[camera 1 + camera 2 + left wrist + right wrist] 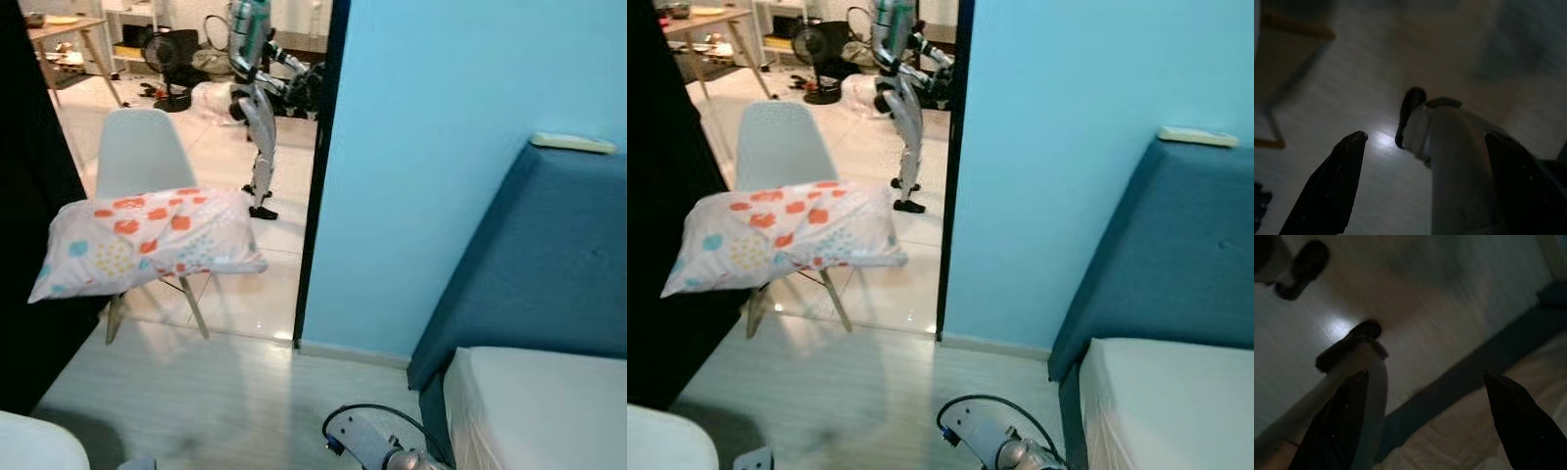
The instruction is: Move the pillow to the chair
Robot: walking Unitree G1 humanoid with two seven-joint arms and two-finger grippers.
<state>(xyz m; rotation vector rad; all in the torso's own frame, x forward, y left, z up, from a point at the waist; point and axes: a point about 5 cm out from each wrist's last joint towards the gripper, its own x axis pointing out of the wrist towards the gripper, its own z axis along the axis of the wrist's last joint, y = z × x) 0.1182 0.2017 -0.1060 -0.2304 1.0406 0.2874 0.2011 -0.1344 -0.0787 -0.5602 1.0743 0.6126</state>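
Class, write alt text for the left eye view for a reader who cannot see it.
A patterned pillow lies on a white chair by a doorway. A blue wall and blue bed stand to the right, and another humanoid robot stands in the room beyond.

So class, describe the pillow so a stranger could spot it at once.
Find the doorway left of the blue wall. There a white chair stands, with the pillow lying across its seat: white, printed with red and pale blue shapes, overhanging both sides.

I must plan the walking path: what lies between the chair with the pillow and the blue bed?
In the left eye view, bare pale floor and the light-blue wall lie between the chair with the pillow and the bed.
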